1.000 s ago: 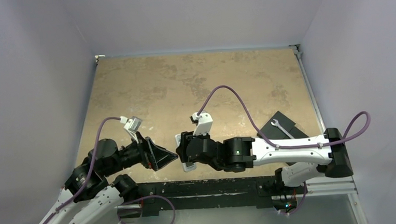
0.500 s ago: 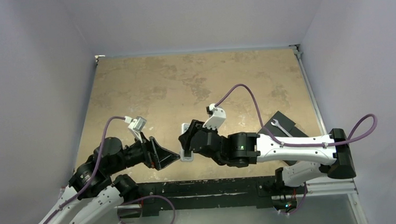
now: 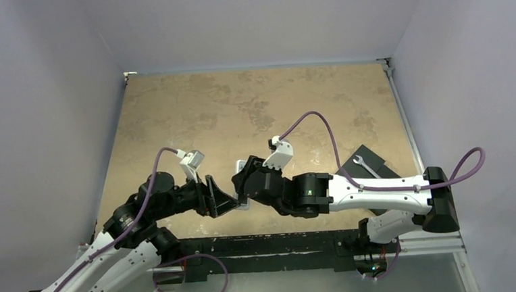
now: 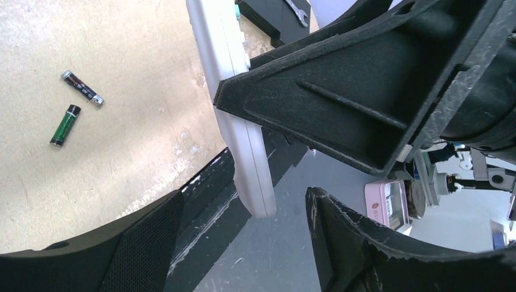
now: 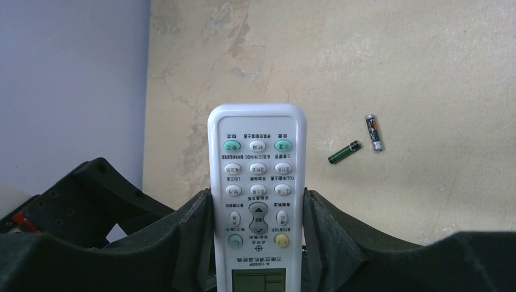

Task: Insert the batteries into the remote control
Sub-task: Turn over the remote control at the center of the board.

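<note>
Now | right claw (image 5: 258, 226) grips remote control (image 5: 258, 158) | left claw (image 4: 243, 204) open, straddling its tip

Only print is on the remote (image 5: 257, 201): tiny labels over each button (upside down in the right wrist view), too small to read honestly.

A tan, mottled bench (image 3: 239, 100) filled the middle of the scene; pale lavender walls (image 3: 248, 25) closed it in on the left, far and right sides; a thin metal trim (image 3: 402, 120) ran along its right edge; a black rail (image 3: 268, 243) lay across the near edge; on the right, a flat black sheet (image 3: 376, 156) lay on the bench, with a small silver wrench (image 3: 368, 168) resting on it at a slant.
</note>
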